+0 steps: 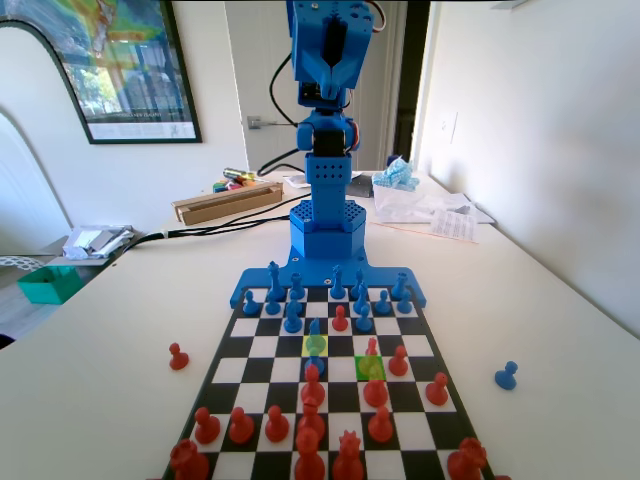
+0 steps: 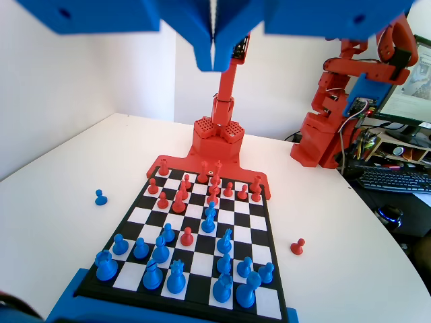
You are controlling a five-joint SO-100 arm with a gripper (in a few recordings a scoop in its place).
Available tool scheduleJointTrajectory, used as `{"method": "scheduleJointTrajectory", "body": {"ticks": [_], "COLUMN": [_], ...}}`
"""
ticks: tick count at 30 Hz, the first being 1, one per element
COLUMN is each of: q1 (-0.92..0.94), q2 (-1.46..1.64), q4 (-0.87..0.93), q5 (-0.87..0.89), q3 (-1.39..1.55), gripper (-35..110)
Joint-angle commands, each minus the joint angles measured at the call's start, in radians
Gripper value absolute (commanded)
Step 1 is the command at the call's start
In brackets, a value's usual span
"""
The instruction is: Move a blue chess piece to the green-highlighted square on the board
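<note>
Green-highlighted square (image 1: 370, 367) shows in the fixed view; wrist view shows the hand (image 2: 213, 59) closed, empty.

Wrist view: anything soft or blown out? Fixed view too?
Wrist view: the gripper at the top edge is blurred from closeness, the board is sharp, the table looks evenly lit. Fixed view: the wall on the right is washed out, near red pieces slightly soft, board edges bowed.

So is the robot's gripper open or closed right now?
Shut. In the wrist view the gripper hangs high above the board with its two jaws pressed together, just a thin line between them, and nothing held.
</note>
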Motion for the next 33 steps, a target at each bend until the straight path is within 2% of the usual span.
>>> {"method": "scheduleJointTrajectory", "body": {"ticks": [1, 33], "q1": [0.011, 0.005], "q2": [0.003, 0.0], "q4": [-0.018, -0.018], "q5": [-0.009, -0.009], "q3": [0.006, 0.006], "gripper": [1, 1]}}
